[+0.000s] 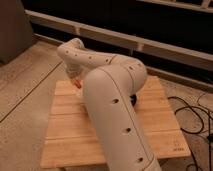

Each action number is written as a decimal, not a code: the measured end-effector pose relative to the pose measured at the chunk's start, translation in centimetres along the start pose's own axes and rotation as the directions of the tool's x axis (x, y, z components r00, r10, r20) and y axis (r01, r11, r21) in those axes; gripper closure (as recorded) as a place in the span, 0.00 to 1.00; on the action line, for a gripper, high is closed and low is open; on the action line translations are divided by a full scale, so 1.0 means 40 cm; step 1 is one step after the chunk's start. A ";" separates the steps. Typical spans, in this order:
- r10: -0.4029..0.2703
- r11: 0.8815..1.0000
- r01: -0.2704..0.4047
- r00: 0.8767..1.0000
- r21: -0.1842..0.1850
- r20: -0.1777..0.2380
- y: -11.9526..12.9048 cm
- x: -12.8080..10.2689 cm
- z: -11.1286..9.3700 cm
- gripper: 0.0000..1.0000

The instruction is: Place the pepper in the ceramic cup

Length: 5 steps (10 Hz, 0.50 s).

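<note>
The gripper [75, 78] hung over the far-left part of the pale slatted wooden table [65, 135], a small red-orange pepper [76, 83] at its tip, apparently carried for the drop. Grip state: holding the pepper. The white arm [112, 107] hid the ceramic cup.

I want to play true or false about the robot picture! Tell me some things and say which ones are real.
1. The table is made of light wooden slats. True.
2. The robot's arm is bright green. False: it is white.
3. Something small and red-orange, likely the pepper, shows at the gripper over the table's far left part. True.
4. The white ceramic cup stands in plain sight in the middle of the table. False: no cup shows; the arm hides much of the table.
5. Dark cables lie on the floor to the right of the table. True.
6. The table stands on green grass. False: the floor is pale and hard.
</note>
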 end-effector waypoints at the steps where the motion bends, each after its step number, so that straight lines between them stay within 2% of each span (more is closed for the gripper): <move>1: 0.009 1.000 -0.009 1.000 0.001 0.010 0.002 0.011 -0.003 0.85; 5: 0.035 0.999 -0.034 0.998 -0.007 0.048 0.001 0.040 -0.010 0.85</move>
